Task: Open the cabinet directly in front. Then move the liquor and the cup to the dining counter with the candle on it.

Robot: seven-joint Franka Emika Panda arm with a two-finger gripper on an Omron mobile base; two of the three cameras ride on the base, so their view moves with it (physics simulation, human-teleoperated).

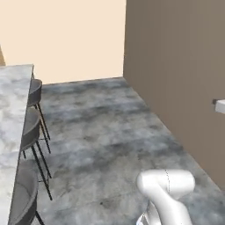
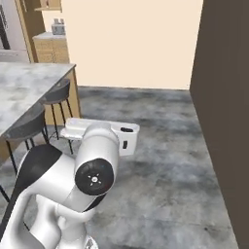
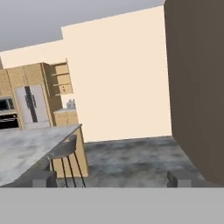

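The dining counter is the landmark here: its grey-veined marble top runs in from the left, cut off by the frame edge in every view, so part of it and whatever may stand there cannot be seen. Grey bar stools stand tucked against its near side, their thin dark legs on the mottled grey floor; in the left base view only their seats and legs show beside the marble edge.

Beyond the counter's far corner, light-wood kitchen units with open shelves, a steel fridge and a dark oven line the wall, small and hard to make out. Across the floor from the counter rises a tall dark brown wall, running out of frame.

The gripper points level toward the cream back wall, to the right of the counter. Its two dark fingertips stand wide apart at the bottom of the hand view, with nothing between them. In the right base view the hand is largely hidden behind the arm's own joint.
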